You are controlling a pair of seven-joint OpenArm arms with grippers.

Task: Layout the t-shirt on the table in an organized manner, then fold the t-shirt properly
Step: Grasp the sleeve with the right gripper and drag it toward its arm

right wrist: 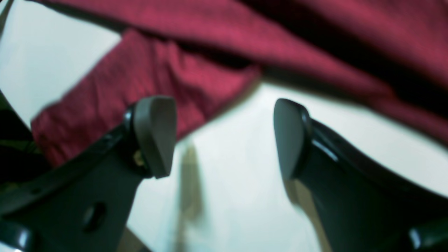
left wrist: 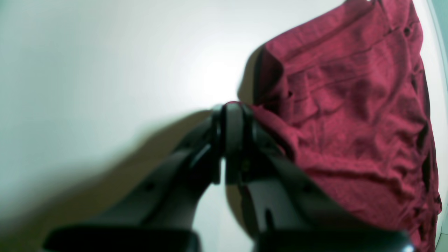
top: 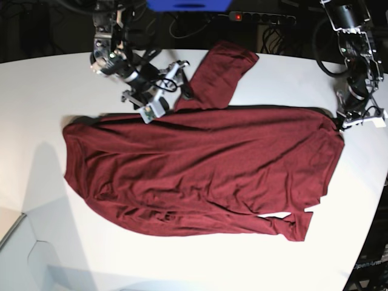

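Base view: the t-shirt (top: 200, 176) lies spread across the middle of the bench (top: 48, 91), body mostly flat, one sleeve (top: 218, 76) angled up past its far edge, the other bunched at its near corner. Right end effector (right wrist: 224, 136) is released, pads wide apart, hovering just beside the far sleeve (nothing between the pads). Left end effector (left wrist: 229, 140) is clenched at the shirt's side edge; whether cloth is pinched, I cannot tell. Risk: if the left end effector pulls while gripping, the flattened body could drag and wrinkle; a shallow right grasp may slip off the sleeve.
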